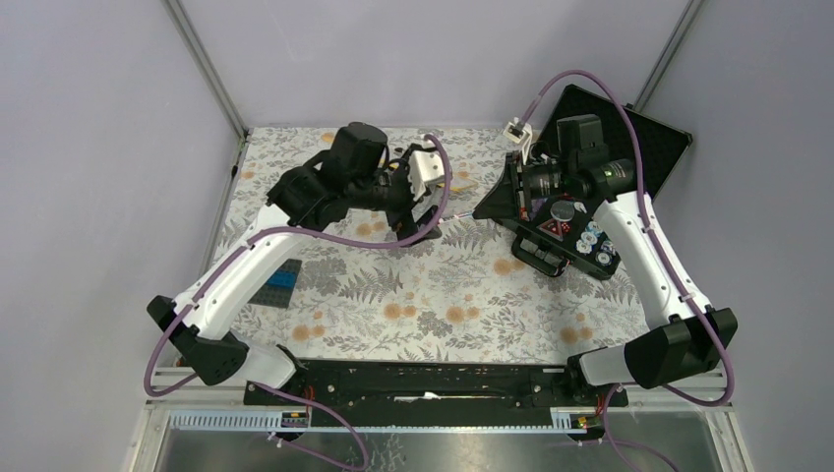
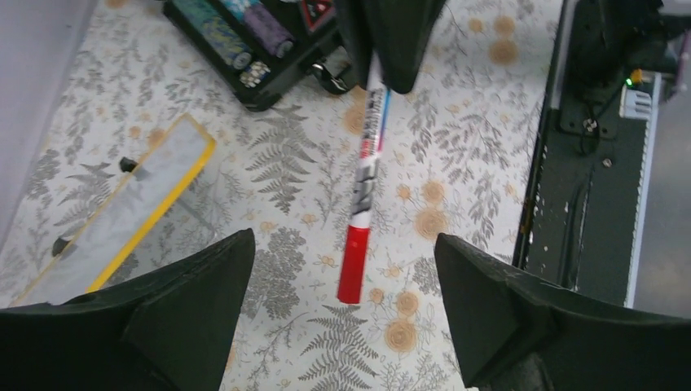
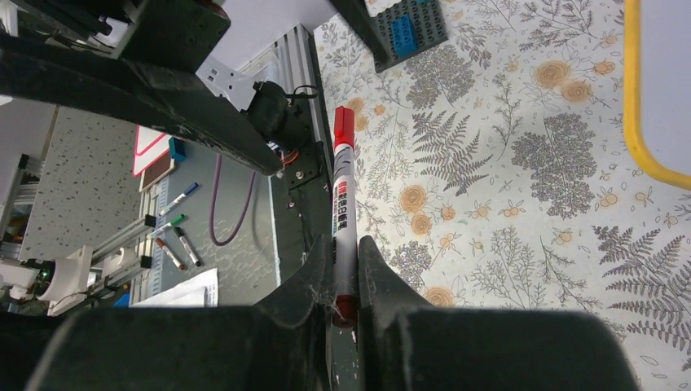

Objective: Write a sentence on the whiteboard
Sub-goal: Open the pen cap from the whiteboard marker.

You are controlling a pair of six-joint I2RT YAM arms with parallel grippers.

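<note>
Marker in the right gripper, left gripper wide.
Right gripper [image 3: 344,254] clamps the marker [image 3: 341,191] by its tail; left gripper [image 2: 344,244] flanks its red end, seemingly the cap, without touching. Whiteboard [image 2: 130,204] lies at left in the left wrist view.

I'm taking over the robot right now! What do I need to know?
Left gripper: open and empty, with the marker's red end pointing into its gap.
Right gripper: shut on the back end of the red-and-white plastic marker pen, held above the table.
Glossy white whiteboard with yellow rim: on the fern-patterned tablecloth, beside the left gripper.
Done: marker picked up.
Left: the red cap looks still on, so pull it off, then write the sentence. No writing shows on the visible part of the board.
</note>
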